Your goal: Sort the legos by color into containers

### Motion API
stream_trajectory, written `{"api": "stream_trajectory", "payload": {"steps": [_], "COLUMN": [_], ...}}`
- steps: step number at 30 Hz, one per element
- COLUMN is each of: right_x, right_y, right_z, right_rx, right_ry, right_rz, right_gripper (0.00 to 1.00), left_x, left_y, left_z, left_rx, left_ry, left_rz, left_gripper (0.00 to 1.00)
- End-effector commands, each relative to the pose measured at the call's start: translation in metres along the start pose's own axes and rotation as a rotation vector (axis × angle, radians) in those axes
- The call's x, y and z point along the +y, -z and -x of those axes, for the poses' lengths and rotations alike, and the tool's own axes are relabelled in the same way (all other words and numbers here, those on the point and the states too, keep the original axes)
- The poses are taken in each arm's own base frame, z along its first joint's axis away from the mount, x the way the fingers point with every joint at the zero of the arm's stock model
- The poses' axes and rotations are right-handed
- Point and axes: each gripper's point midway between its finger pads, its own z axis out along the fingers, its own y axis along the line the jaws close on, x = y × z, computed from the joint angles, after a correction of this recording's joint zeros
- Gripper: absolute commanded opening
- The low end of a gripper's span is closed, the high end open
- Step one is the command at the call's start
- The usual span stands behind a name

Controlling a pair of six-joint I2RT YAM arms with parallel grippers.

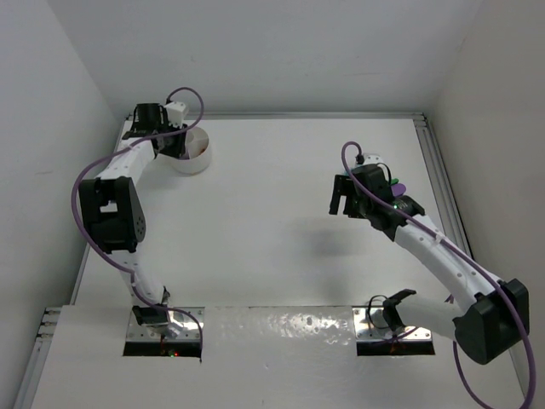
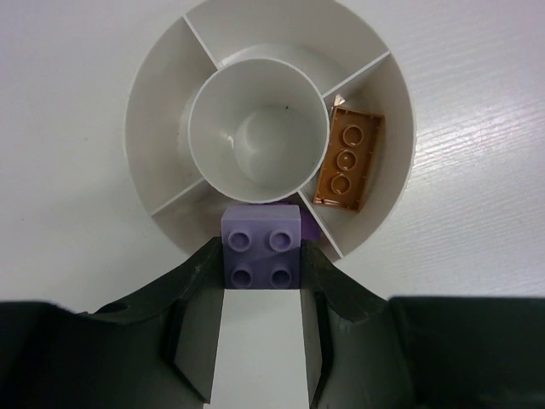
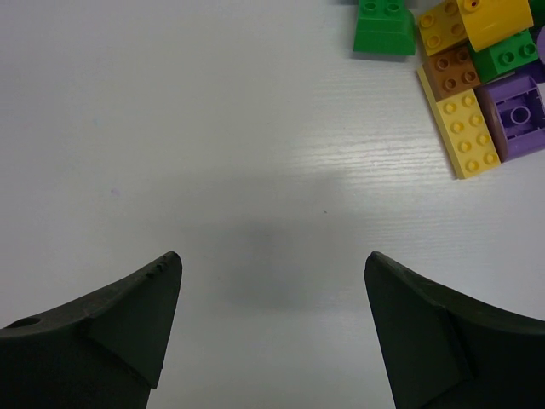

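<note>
Brick point(image 2: 262, 245), purple, likely light, stiff and slick, sits clamped by its flat sides in your left gripper point(image 2: 261, 266) above the bowl point(image 2: 130, 128); your right gripper point(image 3: 272, 285) gapes empty.

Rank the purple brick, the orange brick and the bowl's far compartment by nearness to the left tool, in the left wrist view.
1. Purple brick, gripped, bottom centre.
2. Orange brick, in the right-hand compartment.
3. Far compartment, at the top, empty.
</note>
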Motion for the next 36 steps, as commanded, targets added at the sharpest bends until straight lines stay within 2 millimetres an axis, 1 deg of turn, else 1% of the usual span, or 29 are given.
{"api": "stream_trajectory", "payload": {"steps": [1,5,7,9,10,11,14,17,19,25,29,30,31,32,33,34,35,36], "right_x": [-0.003,-0.004,-0.006,-0.006,-0.006,-0.006,-0.005,-0.006,-0.006,-0.005,-0.006,-0.009,-0.014,-0.02,-0.023,-0.027,-0.035,-0.04], "right_y": [0.007,0.01,0.011,0.011,0.011,0.012,0.012,0.013,0.013,0.014,0.013,0.012,0.011,0.011,0.009,0.009,0.007,0.007], "right_z": [0.01,0.011,0.012,0.012,0.011,0.012,0.012,0.011,0.011,0.011,0.01,0.007,0.009,0.005,0.008,0.009,0.012,0.01], "right_rx": [-0.043,-0.047,-0.051,-0.048,-0.047,-0.049,-0.048,-0.046,-0.048,-0.051,-0.042,-0.025,-0.02,0.009,0.019,0.031,0.039,0.063], "right_ry": [-0.028,-0.03,-0.029,-0.026,-0.026,-0.027,-0.03,-0.031,-0.03,-0.027,-0.019,-0.01,-0.002,0.023,0.035,0.042,0.032,0.026], "right_rz": [-0.012,-0.017,-0.022,-0.023,-0.024,-0.021,-0.02,-0.019,-0.016,-0.012,-0.018,-0.036,-0.072,-0.105,-0.133,-0.157,-0.189,-0.203], "right_gripper": [0.86,0.86,0.86,0.86,0.86,0.86,0.86,0.86,0.85,0.85,0.85,0.81,0.76,0.69,0.55,0.48,0.43,0.41], "left_x": [0.008,0.01,0.011,0.012,0.013,0.013,0.013,0.013,0.014,0.016,0.015,0.013,0.011,0.009,0.007,0.004,0.001,-0.004], "left_y": [-0.003,-0.009,-0.011,-0.012,-0.013,-0.014,-0.015,-0.012,-0.009,0.002,0.018,0.022,0.03,0.034,0.04,0.047,0.05,0.054], "left_z": [0.018,0.008,0.006,0.008,0.008,0.01,0.012,0.018,0.023,0.042,0.066,0.069,0.079,0.081,0.089,0.094,0.096,0.095], "left_rx": [-0.05,-0.022,-0.018,-0.023,-0.024,-0.027,-0.031,-0.046,-0.059,-0.103,-0.16,-0.164,-0.19,-0.19,-0.207,-0.217,-0.219,-0.21], "left_ry": [-0.01,-0.014,-0.016,-0.017,-0.018,-0.017,-0.012,-0.001,-0.003,0.003,0.027,0.031,0.035,0.043,0.054,0.057,0.06,0.062], "left_rz": [0.02,0.027,0.031,0.035,0.038,0.038,0.036,0.037,0.041,0.047,0.039,0.03,0.019,0.013,0.003,-0.008,-0.024,-0.043], "left_gripper": [0.2,0.2,0.2,0.22,0.24,0.34,0.47,0.54,0.56,0.56,0.56,0.56,0.56,0.56,0.55,0.55,0.54,0.53]}}
